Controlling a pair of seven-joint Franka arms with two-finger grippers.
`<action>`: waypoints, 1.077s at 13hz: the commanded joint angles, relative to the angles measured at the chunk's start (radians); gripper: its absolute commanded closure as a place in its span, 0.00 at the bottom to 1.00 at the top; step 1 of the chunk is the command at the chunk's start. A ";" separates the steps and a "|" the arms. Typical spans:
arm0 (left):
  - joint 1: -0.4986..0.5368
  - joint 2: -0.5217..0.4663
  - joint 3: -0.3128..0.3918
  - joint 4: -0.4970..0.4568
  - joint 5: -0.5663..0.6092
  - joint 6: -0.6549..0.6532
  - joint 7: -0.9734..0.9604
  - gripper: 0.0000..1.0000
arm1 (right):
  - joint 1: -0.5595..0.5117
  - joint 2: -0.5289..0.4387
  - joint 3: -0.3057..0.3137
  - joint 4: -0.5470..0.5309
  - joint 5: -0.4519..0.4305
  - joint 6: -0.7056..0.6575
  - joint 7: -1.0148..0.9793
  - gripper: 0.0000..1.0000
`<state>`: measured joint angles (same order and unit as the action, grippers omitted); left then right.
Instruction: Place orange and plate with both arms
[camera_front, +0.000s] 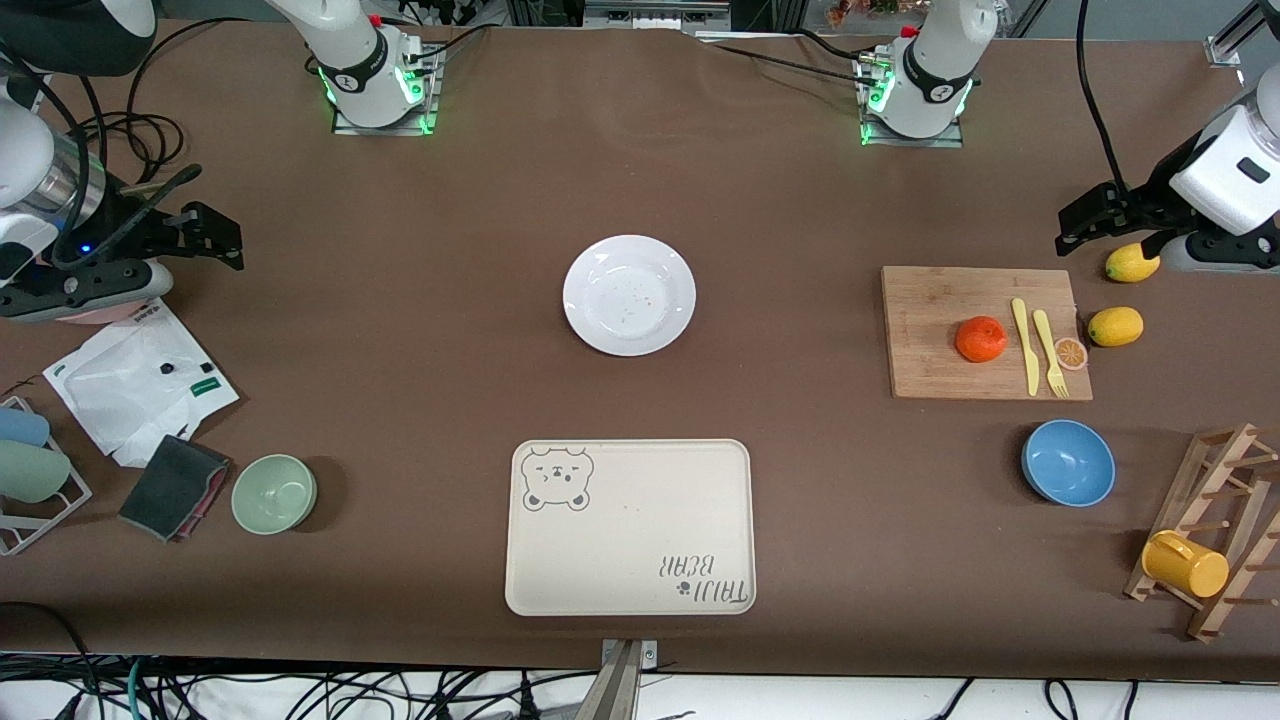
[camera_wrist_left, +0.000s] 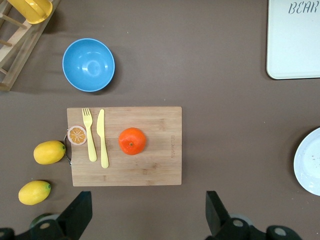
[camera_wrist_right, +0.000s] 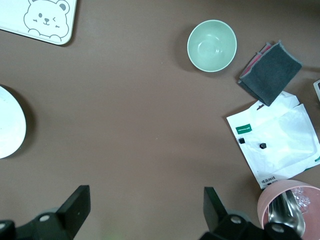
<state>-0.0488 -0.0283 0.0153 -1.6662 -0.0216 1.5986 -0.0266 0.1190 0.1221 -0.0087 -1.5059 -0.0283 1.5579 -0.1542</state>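
Both arms wait, pulled back to their own ends of the table. Left gripper (camera_front: 1085, 225) hangs over the table at the left arm's end, above one lemon (camera_front: 1132, 262), fingers spread wide, nothing between them. Right gripper (camera_front: 215, 240) hangs over the right arm's end, above a white plastic bag (camera_front: 140, 385); fingers likewise spread and empty. The orange (camera_front: 981, 339) sits on a wooden cutting board (camera_front: 930, 300) toward the left arm's end, roughly mid-board, just beside a yellow knife (camera_front: 1025, 345) and yellow fork (camera_front: 1049, 352) lying parallel. A small orange slice (camera_front: 1071, 353) rests at the board's edge by the fork; a second lemon (camera_front: 1115, 326) lies on the table just off that edge. The plate (camera_front: 629, 295), white and round, sits near the table's centre, well apart from the board. Nearer the front camera than the plate: a cream tray (camera_front: 630, 525) with bear drawing, close to the table's front edge. Blue bowl (camera_front: 1068, 462) lies nearer the camera than the board; a green bowl (camera_front: 274, 493) and a dark cloth (camera_front: 172, 485) lie toward the right arm's end.
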 joint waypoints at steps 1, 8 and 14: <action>0.012 0.016 0.005 0.033 0.008 -0.025 0.007 0.00 | -0.001 0.004 0.004 0.012 -0.002 -0.006 0.015 0.00; 0.050 0.074 0.006 0.014 0.000 -0.080 0.014 0.00 | -0.001 0.004 0.004 0.012 -0.002 -0.006 0.015 0.00; 0.061 0.160 0.005 -0.059 0.009 0.029 0.014 0.00 | -0.001 0.004 0.004 0.010 -0.004 -0.004 0.015 0.00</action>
<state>0.0049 0.1083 0.0240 -1.7040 -0.0216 1.5804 -0.0252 0.1190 0.1226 -0.0088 -1.5060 -0.0283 1.5579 -0.1541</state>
